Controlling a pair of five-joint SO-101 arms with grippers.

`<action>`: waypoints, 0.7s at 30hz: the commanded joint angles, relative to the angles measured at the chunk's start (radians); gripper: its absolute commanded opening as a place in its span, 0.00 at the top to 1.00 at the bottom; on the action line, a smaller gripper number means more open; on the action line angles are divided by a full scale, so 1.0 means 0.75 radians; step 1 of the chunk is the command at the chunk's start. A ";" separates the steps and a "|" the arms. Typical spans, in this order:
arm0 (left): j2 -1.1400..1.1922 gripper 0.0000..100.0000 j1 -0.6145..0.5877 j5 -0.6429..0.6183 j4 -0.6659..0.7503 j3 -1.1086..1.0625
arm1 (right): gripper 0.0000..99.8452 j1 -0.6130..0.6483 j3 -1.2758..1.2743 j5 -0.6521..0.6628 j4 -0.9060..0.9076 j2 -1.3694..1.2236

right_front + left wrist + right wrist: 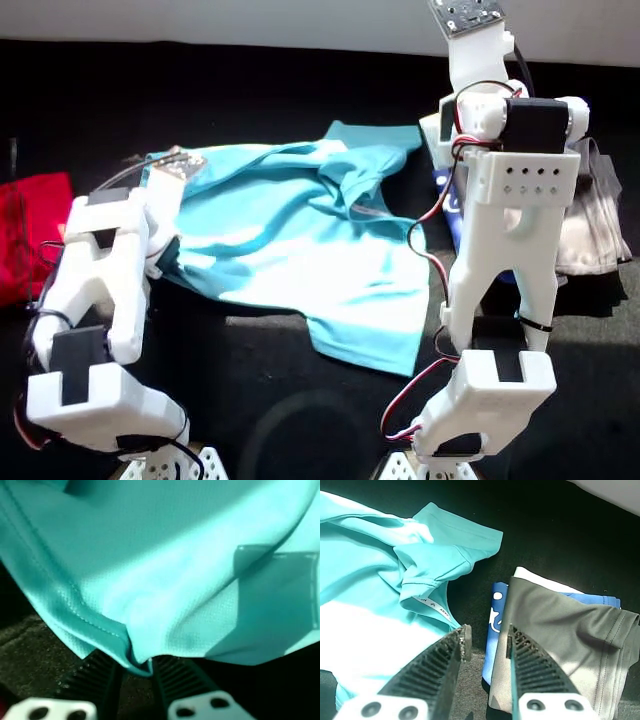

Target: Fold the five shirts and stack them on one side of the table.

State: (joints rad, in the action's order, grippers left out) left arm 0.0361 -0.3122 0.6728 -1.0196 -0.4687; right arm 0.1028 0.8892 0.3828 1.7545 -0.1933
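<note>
**Black table with a turquoise shirt held at one edge by a robot arm**

Black cloth covers the table (300, 90), seen from above, with two white robot arms rising from its near edge. A turquoise shirt (300, 240) lies rumpled and unfolded across the middle, its collar bunched towards the far side and one sleeve pointing to the right. On the right side of the table, just beside that sleeve, sits a stack of folded shirts: a grey shirt (570, 630) on top, a blue shirt (495, 625) under it, and a strip of white fabric (540, 580) showing at the far edge. A red shirt (30, 230) lies crumpled at the table's left edge, apart from the turquoise one. The left gripper (142, 667) is clamped on a folded hem of the turquoise shirt at its left side. The right gripper (486, 642) hangs above the dark gap between the turquoise shirt and the stack, its jaws a little apart and holding nothing.
</note>
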 commanded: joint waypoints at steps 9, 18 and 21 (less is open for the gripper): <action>-0.353 0.99 -0.064 -0.010 -0.471 0.114 | 0.88 0.367 -0.005 -0.241 0.007 0.017; -0.351 0.99 -0.134 -0.010 -0.391 0.111 | 0.88 0.731 -0.304 -0.248 0.007 -0.306; -0.351 0.99 -0.134 -0.010 -0.391 0.111 | 0.88 0.770 -0.416 -0.245 -0.001 -0.375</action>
State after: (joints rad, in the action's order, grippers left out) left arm -0.1880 -0.3997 0.6713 -1.3203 -0.4135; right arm 0.6521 0.6345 0.2018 1.7545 -0.4572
